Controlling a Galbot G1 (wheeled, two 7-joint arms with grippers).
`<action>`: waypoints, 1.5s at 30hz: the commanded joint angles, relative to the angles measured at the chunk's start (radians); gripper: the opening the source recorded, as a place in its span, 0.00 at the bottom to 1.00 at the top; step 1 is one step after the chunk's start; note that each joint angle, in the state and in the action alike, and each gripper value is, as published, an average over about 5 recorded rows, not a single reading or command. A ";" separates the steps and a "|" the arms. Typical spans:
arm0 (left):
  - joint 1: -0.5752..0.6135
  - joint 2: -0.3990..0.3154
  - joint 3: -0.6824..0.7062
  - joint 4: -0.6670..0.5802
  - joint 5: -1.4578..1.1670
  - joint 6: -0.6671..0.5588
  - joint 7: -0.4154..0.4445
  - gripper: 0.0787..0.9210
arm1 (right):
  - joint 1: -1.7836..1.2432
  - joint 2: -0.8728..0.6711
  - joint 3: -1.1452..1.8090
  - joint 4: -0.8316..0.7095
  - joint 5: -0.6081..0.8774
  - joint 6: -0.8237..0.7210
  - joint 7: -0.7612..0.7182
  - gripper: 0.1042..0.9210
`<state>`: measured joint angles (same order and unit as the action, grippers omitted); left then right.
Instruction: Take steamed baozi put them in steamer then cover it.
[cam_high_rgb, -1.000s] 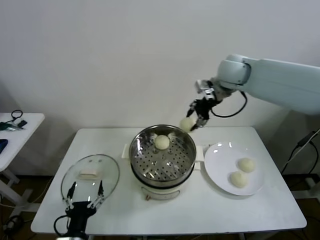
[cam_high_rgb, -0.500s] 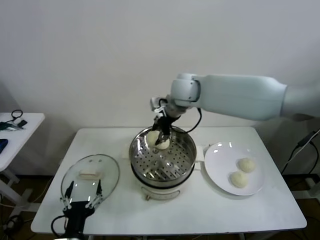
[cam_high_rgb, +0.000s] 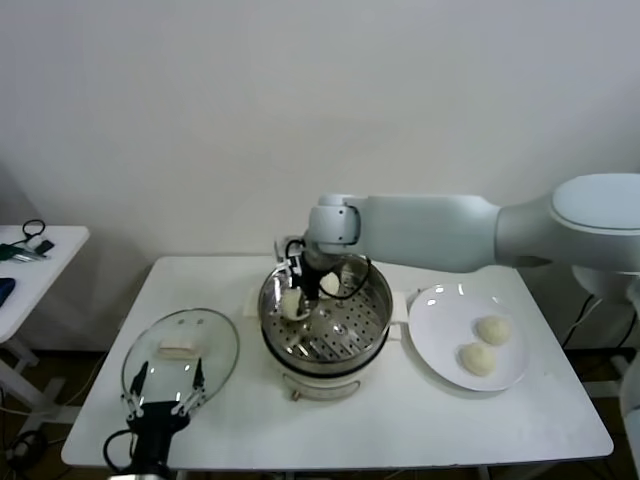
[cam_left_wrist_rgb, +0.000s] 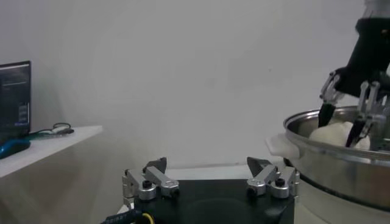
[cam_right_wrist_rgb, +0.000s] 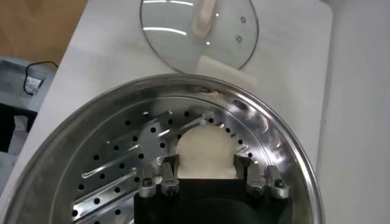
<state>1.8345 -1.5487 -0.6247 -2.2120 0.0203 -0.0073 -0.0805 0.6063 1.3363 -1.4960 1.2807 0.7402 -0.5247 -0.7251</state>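
The left gripper (cam_high_rgb: 165, 392) waits at the table's (cam_high_rgb: 400, 420) near edge, about 7 o'clock from the steamer (cam_high_rgb: 326, 318), its fingers spread wide with nothing between them. Just beyond it lies the cover (cam_high_rgb: 181, 350), flat on the table at 9 o'clock from the steamer, its white handle facing up.

The steamer stands at the middle of the table, the shiny basket sitting on its white pot. The right gripper (cam_high_rgb: 294, 300) reaches down inside the basket at the 10 o'clock part of the perforated floor. A bun (cam_right_wrist_rgb: 205, 152) sits between its fingers (cam_right_wrist_rgb: 168, 170), resting on the floor of the basket; the fingers stand close on either side of it, and whether they actually press it cannot be told. A second bun (cam_high_rgb: 331, 284) lies in the basket at about 12 o'clock, partly hidden behind the wrist.

At 3 o'clock from the steamer, just beside its handle, is a flat white plate (cam_high_rgb: 440, 310) holding two more buns (cam_high_rgb: 485, 344), touching or nearly so, toward the plate's 4 o'clock side.

Farther off at 9 o'clock stands a small side table (cam_high_rgb: 40, 250) with dark items on it.
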 joint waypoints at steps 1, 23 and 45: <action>-0.002 0.000 -0.001 0.001 0.000 0.001 0.000 0.88 | -0.045 0.029 0.004 -0.026 -0.025 -0.014 0.019 0.68; 0.009 -0.011 0.013 -0.014 0.030 0.001 0.002 0.88 | 0.355 -0.597 -0.210 0.184 -0.141 0.277 -0.337 0.88; 0.035 -0.017 0.013 -0.014 0.052 -0.018 -0.007 0.88 | -0.372 -0.868 0.231 0.110 -0.586 0.292 -0.283 0.88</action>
<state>1.8657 -1.5653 -0.6131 -2.2259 0.0664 -0.0226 -0.0870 0.4999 0.5673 -1.4416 1.4060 0.3057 -0.2501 -1.0036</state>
